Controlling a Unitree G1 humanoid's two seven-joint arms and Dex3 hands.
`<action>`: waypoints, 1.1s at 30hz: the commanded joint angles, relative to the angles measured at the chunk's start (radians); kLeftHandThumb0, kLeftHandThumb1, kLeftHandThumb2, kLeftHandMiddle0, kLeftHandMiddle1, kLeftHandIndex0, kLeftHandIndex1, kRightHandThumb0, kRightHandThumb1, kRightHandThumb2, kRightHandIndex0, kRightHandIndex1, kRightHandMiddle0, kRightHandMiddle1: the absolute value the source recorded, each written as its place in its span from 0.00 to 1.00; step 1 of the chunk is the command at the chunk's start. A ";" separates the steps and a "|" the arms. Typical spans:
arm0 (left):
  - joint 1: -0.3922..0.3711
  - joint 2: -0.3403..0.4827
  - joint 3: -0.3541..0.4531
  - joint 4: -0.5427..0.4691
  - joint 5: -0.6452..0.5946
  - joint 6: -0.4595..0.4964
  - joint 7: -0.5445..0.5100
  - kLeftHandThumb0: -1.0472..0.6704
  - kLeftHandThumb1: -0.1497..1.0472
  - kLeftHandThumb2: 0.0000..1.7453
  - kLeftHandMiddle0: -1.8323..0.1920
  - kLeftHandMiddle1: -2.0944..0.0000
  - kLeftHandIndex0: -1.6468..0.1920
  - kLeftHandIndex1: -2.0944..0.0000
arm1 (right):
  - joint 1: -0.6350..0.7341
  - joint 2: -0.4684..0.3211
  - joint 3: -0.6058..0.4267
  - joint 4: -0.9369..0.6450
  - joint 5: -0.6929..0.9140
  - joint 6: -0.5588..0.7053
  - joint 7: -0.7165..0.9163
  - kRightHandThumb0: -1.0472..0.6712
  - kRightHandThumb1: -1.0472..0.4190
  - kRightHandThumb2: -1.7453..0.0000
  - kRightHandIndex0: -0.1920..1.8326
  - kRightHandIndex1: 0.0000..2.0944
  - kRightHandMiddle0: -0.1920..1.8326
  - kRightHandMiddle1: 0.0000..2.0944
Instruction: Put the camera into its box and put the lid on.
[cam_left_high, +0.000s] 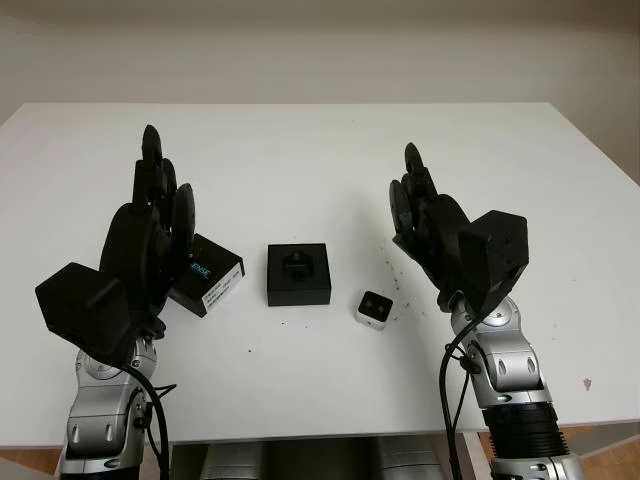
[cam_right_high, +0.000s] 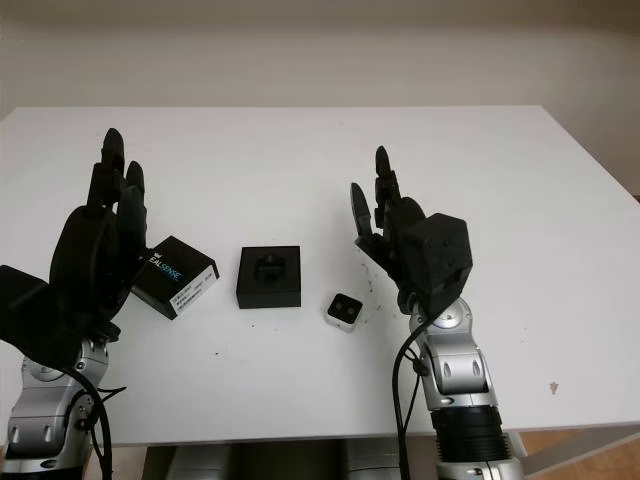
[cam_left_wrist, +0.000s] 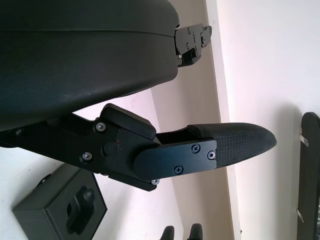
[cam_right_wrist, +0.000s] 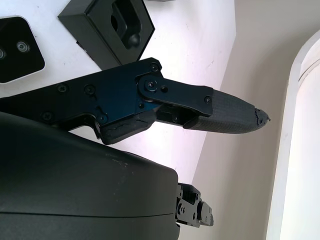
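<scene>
Camera (cam_left_high: 375, 309) is lying on the tabletop (cam_left_high: 320, 140) just right of the box (cam_left_high: 298, 274); the lid (cam_left_high: 208, 273) is sitting left. Both the left robot hand (cam_left_high: 150, 215) and right robot hand (cam_left_high: 425, 215) are hovering wide, holding nothing.

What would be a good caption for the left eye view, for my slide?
Before packing: both open hands, left and right, raised above the white table; open box, lid and camera lie between them.

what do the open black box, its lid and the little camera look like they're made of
Box: probably matte black cardboard with a dark moulded insert, judging by its sharp, dull edges. Lid, lying by the open left hand: likely the same card, printed lettering and a white label. Camera, near the open right hand: seemingly a white plastic shell with a glossy black face.
</scene>
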 joint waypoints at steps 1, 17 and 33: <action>0.007 -0.005 -0.005 -0.022 0.002 0.000 0.005 0.10 1.00 0.35 1.00 1.00 1.00 1.00 | -0.020 -0.009 -0.002 -0.012 -0.001 0.004 0.002 0.12 0.00 0.62 0.00 0.00 0.00 0.00; -0.006 -0.008 -0.006 -0.019 -0.006 0.001 0.009 0.10 1.00 0.36 1.00 1.00 1.00 1.00 | 0.033 -0.127 0.044 -0.173 -0.171 -0.010 0.013 0.13 0.02 0.92 0.13 0.06 0.12 0.05; 0.022 -0.003 -0.007 -0.083 -0.015 0.052 -0.012 0.10 1.00 0.35 1.00 1.00 1.00 1.00 | 0.170 -0.344 0.168 -0.724 -0.829 0.194 0.234 0.14 0.07 0.97 0.24 0.06 0.26 0.05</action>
